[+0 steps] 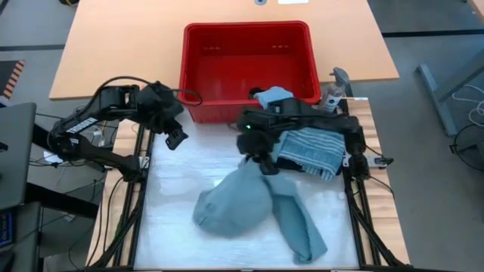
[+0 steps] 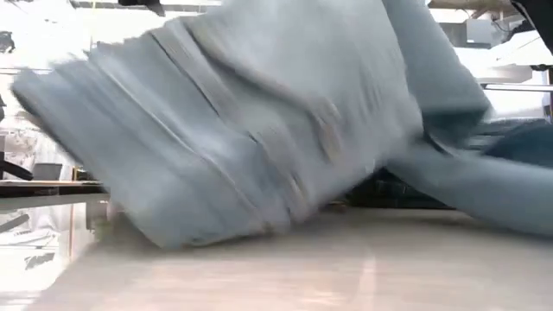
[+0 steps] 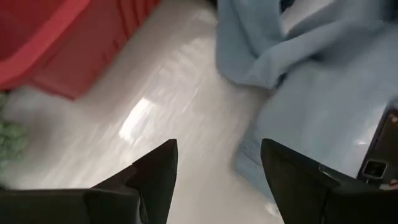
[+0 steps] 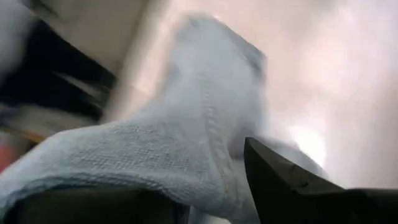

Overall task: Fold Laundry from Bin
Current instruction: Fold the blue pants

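Right hand (image 1: 255,157) is over the worktop (image 1: 174,189) just in front of the bin (image 1: 246,68), at the top end of the denim (image 1: 234,204). In the right wrist view the cloth drapes across one finger (image 4: 292,183); the jaws look part-open, but whether it's gripping or letting go I cannot tell, as that view is blurred. The denim hangs from the right hand above mid-worktop with one leg trailing toward the near right edge, probably brought there to leave room for spreading and folding. Striped cloth (image 1: 308,148) sits folded on the right side under the right arm, likely parked clear of the folding area. A light blue piece (image 1: 272,96) shows in the bin's near right corner, likely the end of the same denim, and no other laundry shows in there. Left hand (image 1: 175,138) is released, jaws apart and holding nothing, hovering by the bin's near left corner, apparently waiting. No readable brands, labels or writing anywhere.
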Available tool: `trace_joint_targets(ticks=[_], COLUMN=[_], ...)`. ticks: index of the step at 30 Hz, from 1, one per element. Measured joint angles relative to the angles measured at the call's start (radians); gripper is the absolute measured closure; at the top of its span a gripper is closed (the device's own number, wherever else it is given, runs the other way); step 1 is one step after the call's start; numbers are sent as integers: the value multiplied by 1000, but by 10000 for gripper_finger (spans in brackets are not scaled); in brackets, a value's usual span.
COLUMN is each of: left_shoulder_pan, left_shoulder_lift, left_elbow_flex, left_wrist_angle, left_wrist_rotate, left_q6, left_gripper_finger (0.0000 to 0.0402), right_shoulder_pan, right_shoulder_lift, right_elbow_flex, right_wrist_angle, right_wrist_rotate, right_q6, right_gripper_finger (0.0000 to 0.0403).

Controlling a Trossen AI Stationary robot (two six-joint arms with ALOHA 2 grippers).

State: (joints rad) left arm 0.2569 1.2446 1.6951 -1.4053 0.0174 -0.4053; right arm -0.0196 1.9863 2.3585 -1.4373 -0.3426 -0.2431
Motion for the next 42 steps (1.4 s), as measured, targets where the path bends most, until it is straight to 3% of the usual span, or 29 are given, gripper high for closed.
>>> trace_joint_targets(ticks=[2, 5, 12, 15, 21, 24, 29, 34, 42], left_shoulder_pan=[-10, -23, -103, -130, -155, -113, -104, -156, -298], left_shoulder_lift=[0, 0, -4, -8, -6, 1, 2, 2, 59], left_elbow_flex=[0, 0, -100, -202, -489, -642, -869, -970, -995], left_wrist_angle=[37, 89, 261, 388, 642, 777, 993, 1105, 1171], left_wrist_rotate=[1, 4, -66, -66, -89, -19, 111, 79, -82], left_q6=[0, -10, -91, -164, -189, -169, -269, -294, -152], left_gripper_finger=[182, 182, 182, 182, 182, 182, 182, 182, 182], right_shoulder_pan=[2, 1, 19, 47, 77, 81, 111, 132, 129], right_shoulder_lift=[-11, -24, -90, -148, -227, -274, -308, -323, -299], right_elbow_flex=[-3, -4, -7, -6, -14, -13, -14, -14, -14], right_wrist_angle=[-58, -83, -132, -131, -133, -133, -133, -133, -134], right_wrist_rotate=[121, 139, 8, 86, 107, 110, 130, 163, 165], right_q6=[-74, -92, 39, 39, 157, 241, 322, 334, 368], right_gripper_finger=[228, 210, 160, 144, 137, 137, 137, 137, 137])
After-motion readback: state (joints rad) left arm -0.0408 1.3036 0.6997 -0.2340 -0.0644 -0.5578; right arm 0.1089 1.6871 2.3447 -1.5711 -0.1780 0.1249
